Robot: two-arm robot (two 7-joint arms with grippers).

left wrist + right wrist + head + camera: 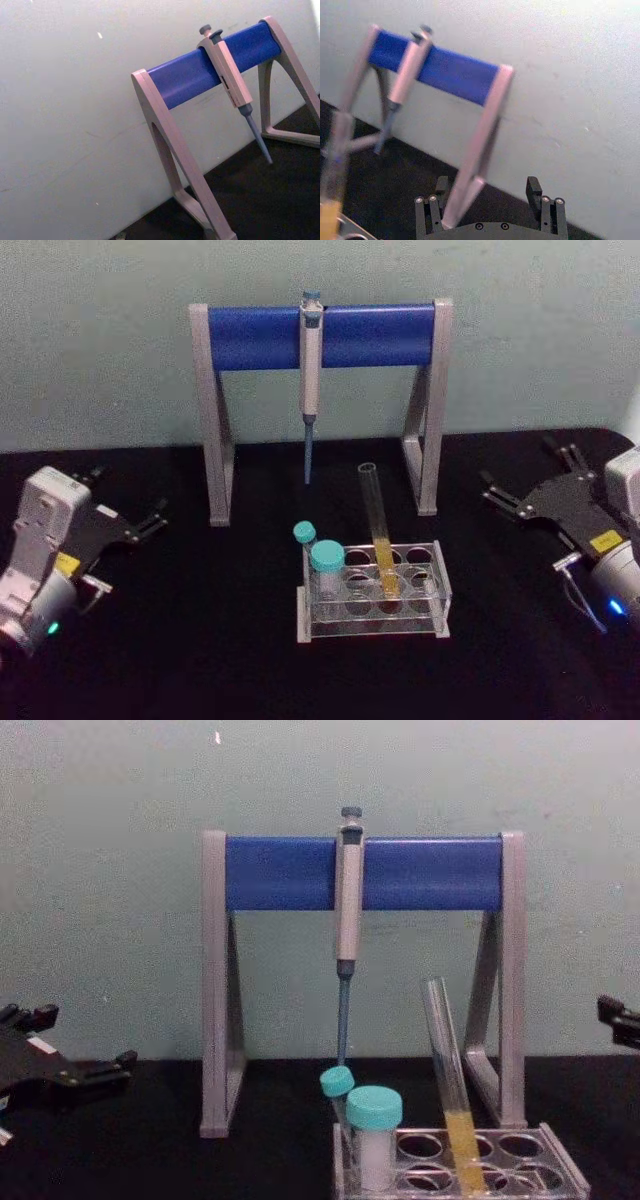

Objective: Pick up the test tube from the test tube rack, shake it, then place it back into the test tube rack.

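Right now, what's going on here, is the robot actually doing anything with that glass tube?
Nothing is being handled at this moment. The test tube, with yellow liquid in its lower part, stands leaning in the test tube rack at mid-table, beside two teal-capped tubes. The left gripper is open off to the rack's left, the right gripper open off to its right, both well apart from it. A pipette hangs on the blue stand behind. The pick-up has not yet begun.

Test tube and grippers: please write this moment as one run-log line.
clear glass test tube, yellow liquid: leaning in clear plastic rack; left gripper: open, apart; right gripper: open, apart
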